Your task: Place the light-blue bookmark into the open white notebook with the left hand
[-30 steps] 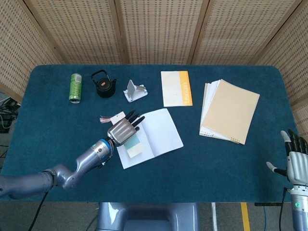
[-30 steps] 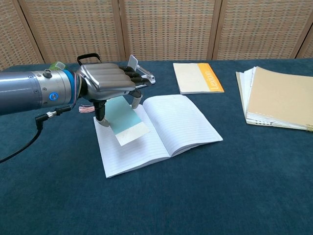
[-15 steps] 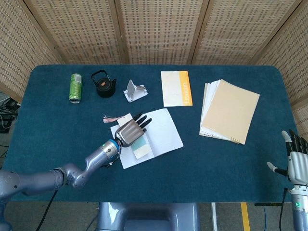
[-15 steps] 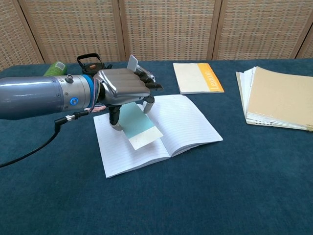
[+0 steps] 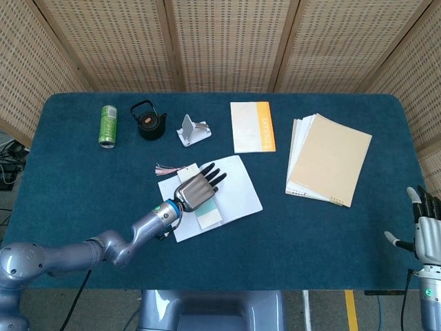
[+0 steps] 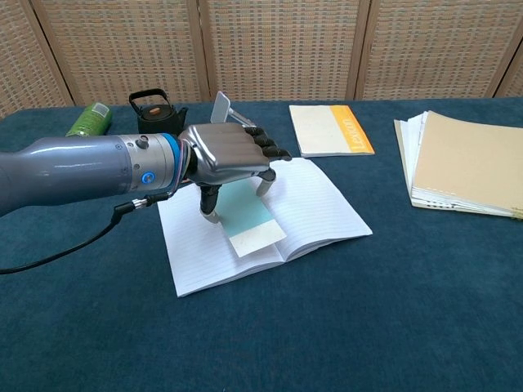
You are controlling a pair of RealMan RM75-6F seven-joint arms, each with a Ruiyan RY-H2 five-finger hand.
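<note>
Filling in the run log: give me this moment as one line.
left hand: holds light-blue bookmark above open white notebook, near centre fold | right hand: idle, open, table edge | step: not released

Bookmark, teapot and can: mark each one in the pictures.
bookmark (image 6: 255, 229), chest view, on its lower pale end below the hand.
teapot (image 5: 150, 125), head view, on its black body.
can (image 5: 108, 125), head view, on the middle of its green side.
</note>
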